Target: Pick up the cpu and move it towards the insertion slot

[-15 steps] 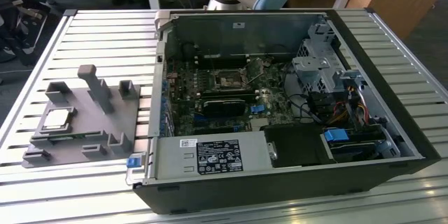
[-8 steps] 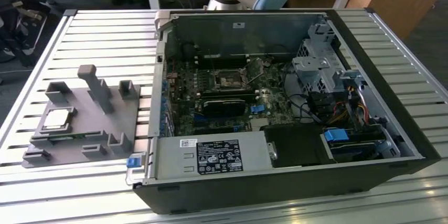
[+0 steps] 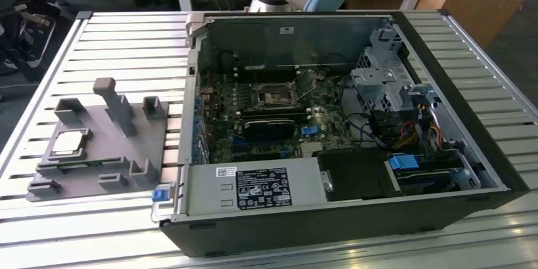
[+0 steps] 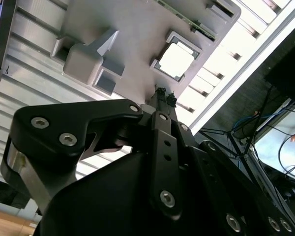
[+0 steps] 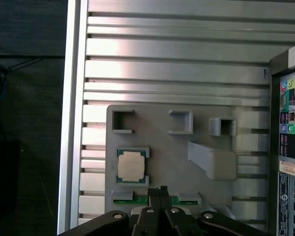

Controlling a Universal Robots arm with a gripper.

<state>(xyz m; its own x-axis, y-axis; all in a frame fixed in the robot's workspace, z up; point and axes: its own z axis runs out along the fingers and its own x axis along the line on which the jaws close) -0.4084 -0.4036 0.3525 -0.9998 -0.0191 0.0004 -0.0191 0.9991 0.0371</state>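
Observation:
The cpu (image 3: 69,143), a flat silvery square with a pale rim, lies in a square recess of the grey fixture (image 3: 88,174) on the exterior view's left. Both wrist views look down on the cpu (image 5: 131,165) (image 4: 177,60) from well above. My gripper (image 5: 159,189) (image 4: 163,94) hangs over the fixture beside the cpu, apart from it, its black fingers closed together with nothing between them. The insertion slot (image 3: 276,97), a silver frame with a dark centre, sits on the motherboard inside the open computer case (image 3: 470,92).
The fixture carries a tall grey post (image 3: 116,106) and several low blocks, and a green memory strip (image 5: 137,200) lies in it near the cpu. The case walls rise around the motherboard. Everything rests on a slatted metal table (image 3: 109,48).

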